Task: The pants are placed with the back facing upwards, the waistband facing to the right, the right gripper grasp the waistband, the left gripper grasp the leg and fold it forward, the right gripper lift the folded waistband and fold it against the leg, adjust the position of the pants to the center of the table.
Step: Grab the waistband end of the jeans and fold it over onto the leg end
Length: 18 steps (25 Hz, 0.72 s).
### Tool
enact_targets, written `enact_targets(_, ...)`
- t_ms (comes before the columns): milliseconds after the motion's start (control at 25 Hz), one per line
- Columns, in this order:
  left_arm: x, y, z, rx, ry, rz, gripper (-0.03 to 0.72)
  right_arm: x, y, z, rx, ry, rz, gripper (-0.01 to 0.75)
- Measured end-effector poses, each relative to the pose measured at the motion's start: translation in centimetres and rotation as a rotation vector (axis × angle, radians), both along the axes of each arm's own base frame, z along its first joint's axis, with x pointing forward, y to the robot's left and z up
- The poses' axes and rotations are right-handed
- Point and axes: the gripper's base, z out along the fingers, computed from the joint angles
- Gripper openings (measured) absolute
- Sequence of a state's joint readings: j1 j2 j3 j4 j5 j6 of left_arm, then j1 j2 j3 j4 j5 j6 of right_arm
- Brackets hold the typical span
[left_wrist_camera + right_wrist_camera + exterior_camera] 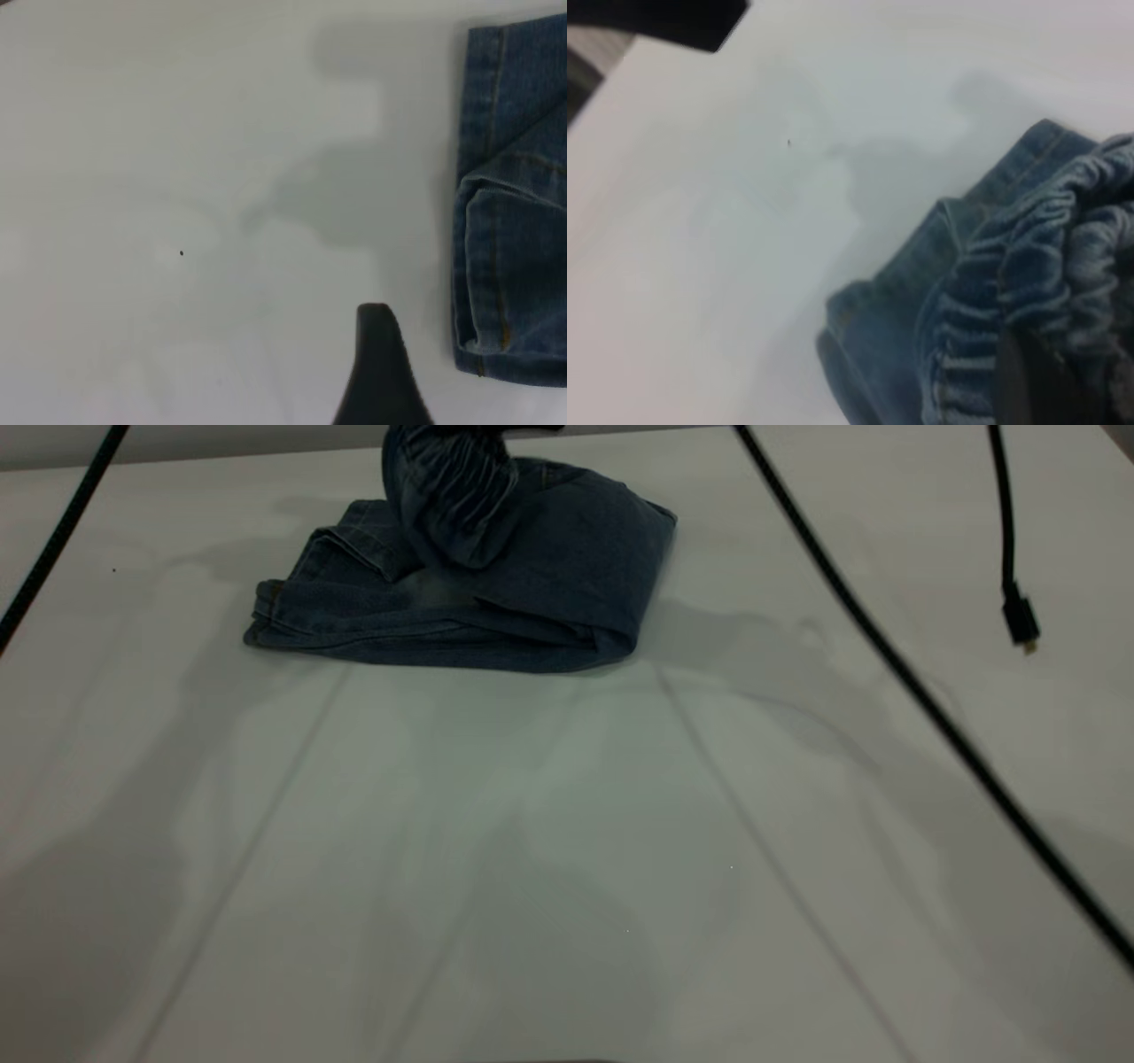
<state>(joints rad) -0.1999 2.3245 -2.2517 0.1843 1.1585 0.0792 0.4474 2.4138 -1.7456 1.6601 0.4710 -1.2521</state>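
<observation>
Denim pants (496,593) sit folded at the tabletop's (567,850) far edge in the exterior view, waistband (456,496) hoisted above the pile. Left wrist view: left end effector (381,372) empty over bare tabletop, hem just beside it; jaw gap can't be told. Right wrist view: right end effector (1036,381) pinches the ruffled waistband. Carry it over the leg hems, lay it flat, then release.

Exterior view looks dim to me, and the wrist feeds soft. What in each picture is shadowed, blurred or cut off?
Exterior view: dim, broad arm shadows across the table; the lifted waistband runs off the top edge. Left wrist view: soft, grey shadow beside the pants, left gripper fingertip a dark blur. Right wrist view: blurred throughout, the ruffles close to the lens, right gripper finger barely resolved.
</observation>
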Motion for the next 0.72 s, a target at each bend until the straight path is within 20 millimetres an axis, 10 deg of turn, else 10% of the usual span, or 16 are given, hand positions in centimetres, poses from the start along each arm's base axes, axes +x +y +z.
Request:
enact_targets(200,0.1,0.0,0.0,-0.001,-0.011,-0.002,0.464,0.1,0.7,-1.1,0.095,0.05,-0.01,0.135)
enact_targets(480,0.1,-0.5,0.0,-0.055,-0.016,-0.007,0.464,-0.9,2.0,-0.6,0.207,0.147,0.044,0.505)
enact_targets(720,-0.7,-2.8,-0.2,-0.183,0.058,-0.126,0.464,0.8,-1.9,-0.8,0.107,0.129,0.04,0.588)
